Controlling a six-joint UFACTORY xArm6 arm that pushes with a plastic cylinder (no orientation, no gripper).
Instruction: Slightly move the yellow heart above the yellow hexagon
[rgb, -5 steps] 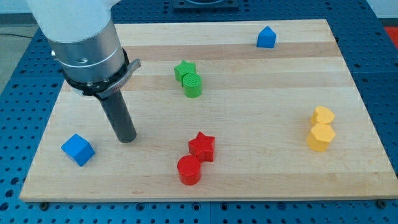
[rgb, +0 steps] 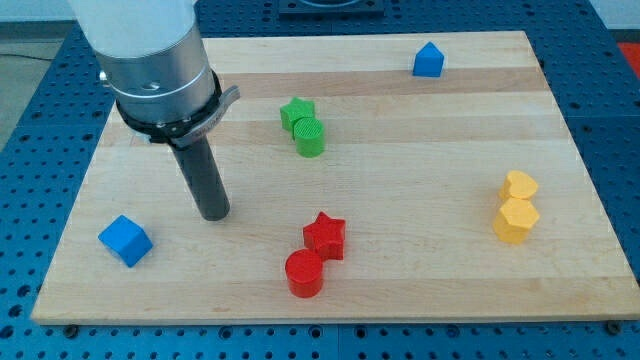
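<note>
The yellow heart (rgb: 520, 185) lies near the board's right edge, touching the yellow hexagon (rgb: 516, 220) just below it. My tip (rgb: 214, 213) rests on the board at the view's left, far from both yellow blocks. It stands to the upper right of the blue cube (rgb: 125, 240) and to the left of the red star (rgb: 325, 236).
A red cylinder (rgb: 304, 273) touches the red star at the lower centre. A green star (rgb: 296, 113) and a green cylinder (rgb: 310, 137) sit together at upper centre. A blue house-shaped block (rgb: 428, 60) is near the top edge. The wooden board (rgb: 420, 150) ends on all sides within view.
My tip and the arm have shifted a little to the view's right and slightly upward. No block has moved.
</note>
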